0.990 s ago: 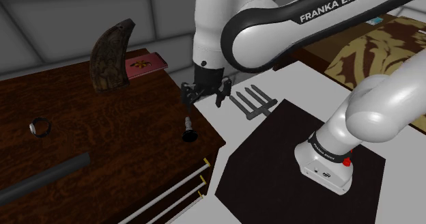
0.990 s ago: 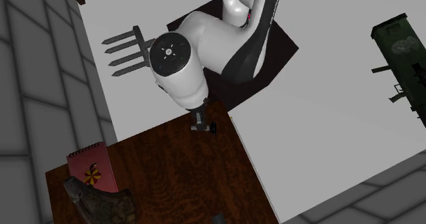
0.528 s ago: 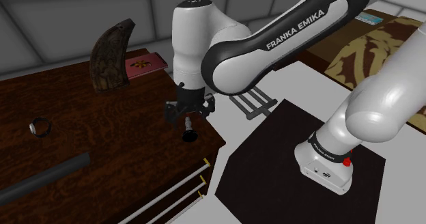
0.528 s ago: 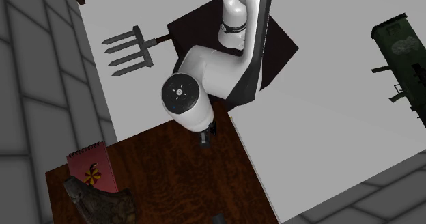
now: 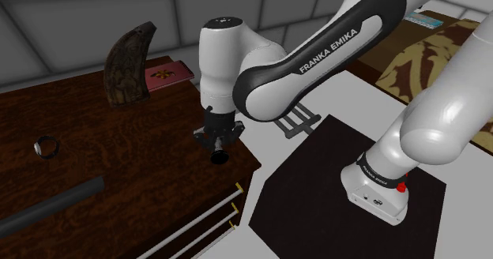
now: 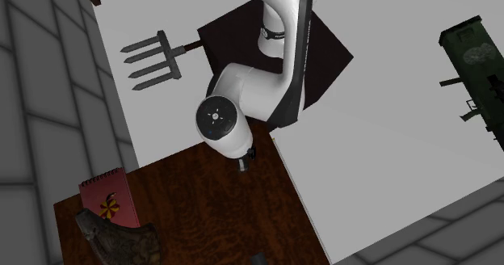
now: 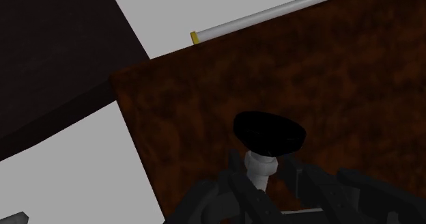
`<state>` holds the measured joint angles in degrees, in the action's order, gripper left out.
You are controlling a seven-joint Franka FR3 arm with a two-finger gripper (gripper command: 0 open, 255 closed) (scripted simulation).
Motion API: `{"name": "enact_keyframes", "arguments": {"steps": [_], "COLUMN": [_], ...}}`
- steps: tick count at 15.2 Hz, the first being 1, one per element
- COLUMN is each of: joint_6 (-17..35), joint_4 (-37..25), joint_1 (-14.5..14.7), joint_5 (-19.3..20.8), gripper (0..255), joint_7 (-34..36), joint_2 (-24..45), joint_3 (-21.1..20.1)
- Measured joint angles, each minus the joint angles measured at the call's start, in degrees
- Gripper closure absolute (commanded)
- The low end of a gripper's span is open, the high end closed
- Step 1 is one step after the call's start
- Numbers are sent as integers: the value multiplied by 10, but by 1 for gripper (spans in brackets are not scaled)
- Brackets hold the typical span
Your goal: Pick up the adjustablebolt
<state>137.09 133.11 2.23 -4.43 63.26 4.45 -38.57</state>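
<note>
Wrist view: gripper [image 7: 263, 176] fingers [image 7: 234, 184] stand open around the bolt's pale shaft, black head near the brown table's [image 7: 341, 72] corner.

We see the white arm [image 5: 316, 48] rise from its base [image 5: 378, 188] at the shoulder view's lower right, bend at a pale elbow [image 5: 442, 115] and stretch a long dark-banded link up and to the left. At its end the last white segment [image 5: 223, 60] turns straight down, so the black gripper [image 5: 216, 144] points vertically at the wooden cabinet top [image 5: 118, 159], low over the corner nearest the base. In the second exterior view we look almost straight down on the round wrist cap [image 6: 219, 118], with the gripper [image 6: 242, 161] showing beneath it, just inside that same corner. In the wrist view we find the gripper [image 7: 265, 178] close above the wood, near the top's edge.
</note>
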Motion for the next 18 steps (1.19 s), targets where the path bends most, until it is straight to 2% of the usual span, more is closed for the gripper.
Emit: {"name": "enact_keyframes", "arguments": {"steps": [9,18], "joint_6": [-2,-70], "joint_4": [0,-24], "joint_1": [-1,-5], "joint_5": [-2,-41], "gripper": [255,255], "joint_7": [-2,-25], "joint_2": [-3,-56], "joint_3": [0,-1]}}
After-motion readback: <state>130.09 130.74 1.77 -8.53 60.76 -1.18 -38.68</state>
